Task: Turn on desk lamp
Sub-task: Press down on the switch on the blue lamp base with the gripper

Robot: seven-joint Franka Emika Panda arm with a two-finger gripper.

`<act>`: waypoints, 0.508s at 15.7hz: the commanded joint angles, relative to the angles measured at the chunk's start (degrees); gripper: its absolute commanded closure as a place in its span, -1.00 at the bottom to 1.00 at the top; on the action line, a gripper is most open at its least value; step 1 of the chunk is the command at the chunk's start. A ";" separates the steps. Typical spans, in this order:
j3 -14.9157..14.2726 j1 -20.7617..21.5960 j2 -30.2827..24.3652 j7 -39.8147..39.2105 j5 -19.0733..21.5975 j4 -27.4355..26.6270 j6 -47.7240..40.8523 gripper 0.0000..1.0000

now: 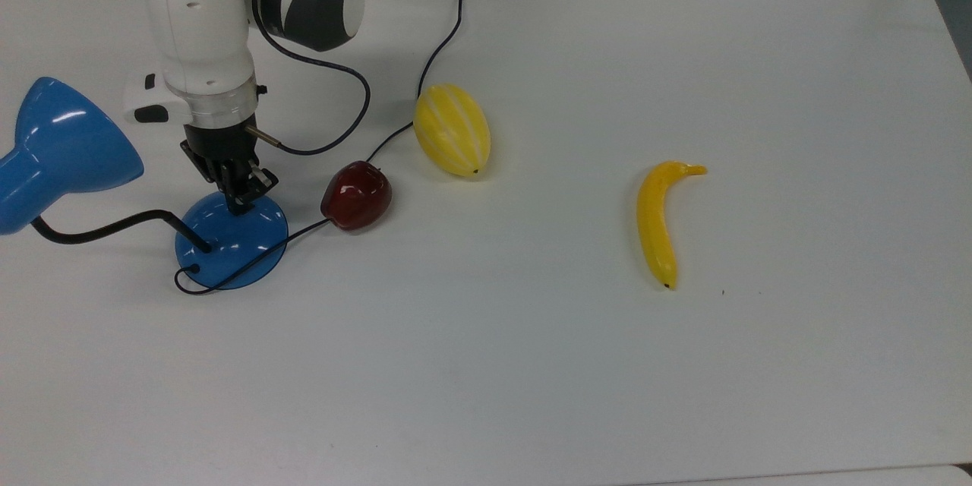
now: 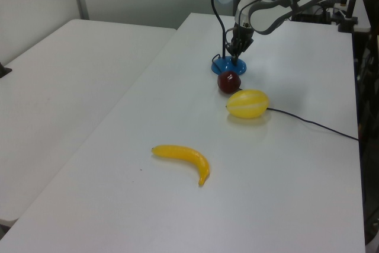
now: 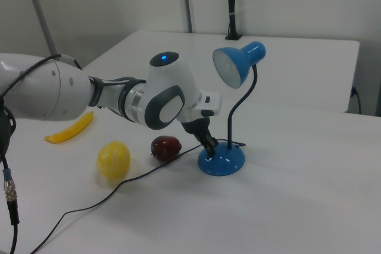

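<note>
No readable writing — gripper [image 1: 240, 201] pressed onto lamp [image 1: 231, 241] base's far edge; fingers together.

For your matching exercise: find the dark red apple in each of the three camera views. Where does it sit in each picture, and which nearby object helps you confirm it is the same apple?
Top view: the apple sits left of centre.
Left view: it is in the upper middle.
Right view: it is just left of centre.
Shared landmark: the desk lamp stands beside it on one side, the yellow melon on the other.
</note>
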 commanded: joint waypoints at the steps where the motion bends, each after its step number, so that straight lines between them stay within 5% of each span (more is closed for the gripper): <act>1: -0.24 0.28 -0.58 -0.54 -0.41 -0.51 -0.95 1.00; 8: -0.32 0.37 0.21 -0.54 -0.50 -0.51 -0.34 1.00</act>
